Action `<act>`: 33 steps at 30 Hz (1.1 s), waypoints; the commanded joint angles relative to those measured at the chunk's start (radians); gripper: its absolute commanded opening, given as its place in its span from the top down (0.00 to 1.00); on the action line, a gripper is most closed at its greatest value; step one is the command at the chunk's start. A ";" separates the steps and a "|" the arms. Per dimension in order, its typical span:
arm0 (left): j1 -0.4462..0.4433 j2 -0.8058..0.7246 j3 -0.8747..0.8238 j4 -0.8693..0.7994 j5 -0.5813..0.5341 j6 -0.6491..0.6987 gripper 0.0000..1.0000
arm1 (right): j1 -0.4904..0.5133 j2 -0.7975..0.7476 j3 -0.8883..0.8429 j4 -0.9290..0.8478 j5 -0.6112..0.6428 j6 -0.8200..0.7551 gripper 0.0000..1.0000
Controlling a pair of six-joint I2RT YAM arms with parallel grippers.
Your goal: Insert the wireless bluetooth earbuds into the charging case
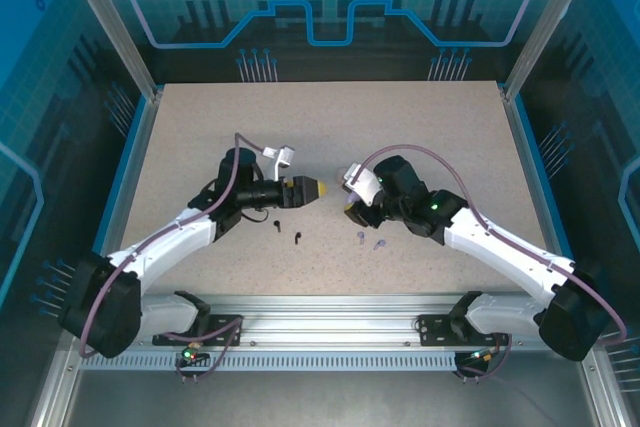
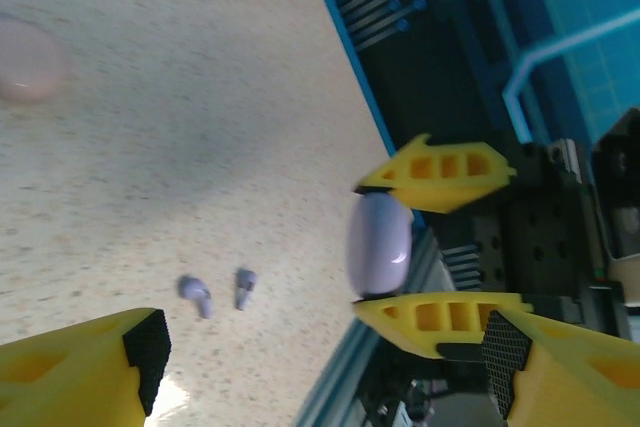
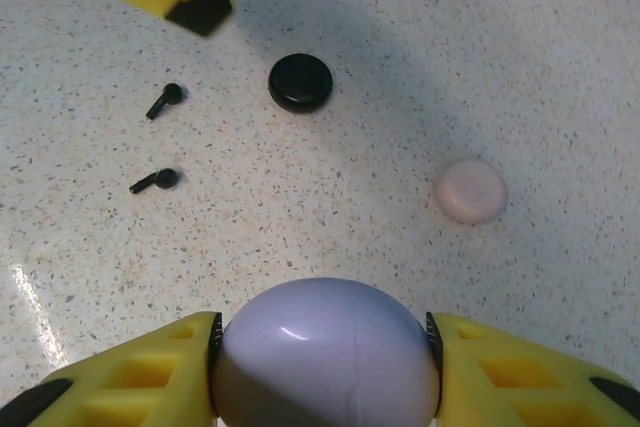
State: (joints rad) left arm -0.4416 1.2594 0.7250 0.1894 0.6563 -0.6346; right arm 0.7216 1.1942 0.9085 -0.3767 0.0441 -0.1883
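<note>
My right gripper (image 3: pixel 325 352) is shut on a round lilac charging case (image 3: pixel 325 367), its lid closed, held well above the table. In the left wrist view that lilac case (image 2: pixel 378 244) sits between the right arm's yellow fingers (image 2: pixel 440 175). Two lilac earbuds (image 2: pixel 195 293) (image 2: pixel 244 287) lie side by side on the table below it, also visible from above (image 1: pixel 361 238) (image 1: pixel 379 245). Two black earbuds (image 3: pixel 165 99) (image 3: pixel 155 181) lie apart to the left. My left gripper (image 2: pixel 320 357) is open with nothing between its fingers, facing the right gripper (image 1: pixel 352 209).
A closed black case (image 3: pixel 300 82) and a closed pale pink case (image 3: pixel 470 190) rest on the speckled table. The table's blue edge rail (image 2: pixel 345 27) and the metal frame run behind the right gripper's fingers in the left wrist view.
</note>
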 commanded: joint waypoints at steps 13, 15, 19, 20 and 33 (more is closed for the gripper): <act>-0.090 0.140 0.139 -0.039 0.069 0.040 0.26 | 0.052 -0.019 -0.020 0.047 0.012 -0.064 0.54; -0.097 0.155 0.145 -0.041 0.070 0.041 0.26 | 0.053 -0.024 -0.023 0.052 0.006 -0.063 0.54; -0.098 0.174 0.141 -0.018 0.067 0.031 0.28 | 0.051 -0.038 -0.023 0.066 0.000 -0.058 0.54; -0.098 0.172 0.137 -0.006 0.066 0.025 0.28 | 0.047 -0.041 -0.023 0.066 -0.003 -0.057 0.54; -0.123 0.229 0.155 0.032 0.147 0.016 0.28 | 0.032 -0.052 -0.042 0.091 -0.053 -0.046 0.54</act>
State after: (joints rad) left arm -0.5507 1.4673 0.8440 0.2016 0.7589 -0.6235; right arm 0.7582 1.1473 0.8692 -0.3252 0.0166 -0.2371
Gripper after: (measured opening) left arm 0.724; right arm 0.465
